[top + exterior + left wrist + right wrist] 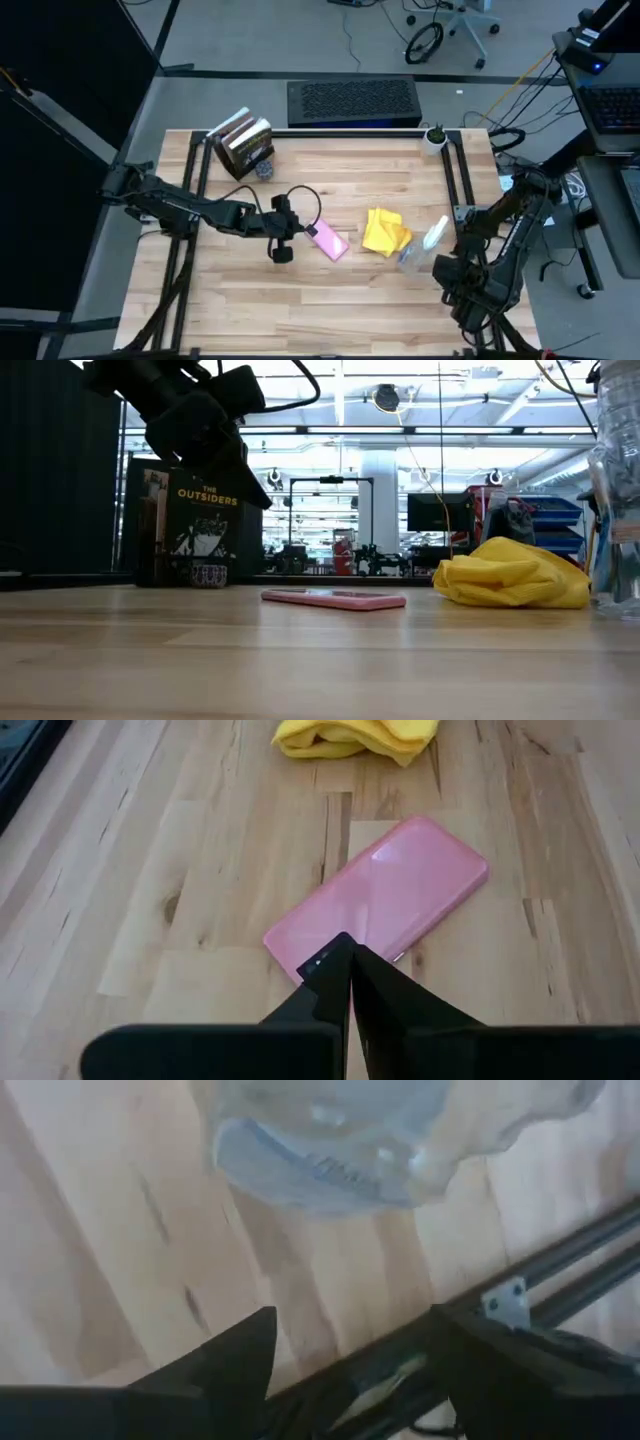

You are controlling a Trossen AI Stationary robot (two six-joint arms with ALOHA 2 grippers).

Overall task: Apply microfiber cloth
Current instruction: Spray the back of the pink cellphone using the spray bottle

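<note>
The yellow microfiber cloth lies crumpled on the wooden table right of centre, and also shows in the low view and the left wrist view. A pink phone lies flat just left of it. My left gripper is shut and hangs above the phone's back-left end; the low view shows it well clear of the table. My right gripper stands open near the table's right edge, just short of the base of a clear spray bottle.
The spray bottle stands right of the cloth. A book stands upright at the back left with a small patterned object beside it. A potted plant sits at the back right corner. Bare wood fills the near half.
</note>
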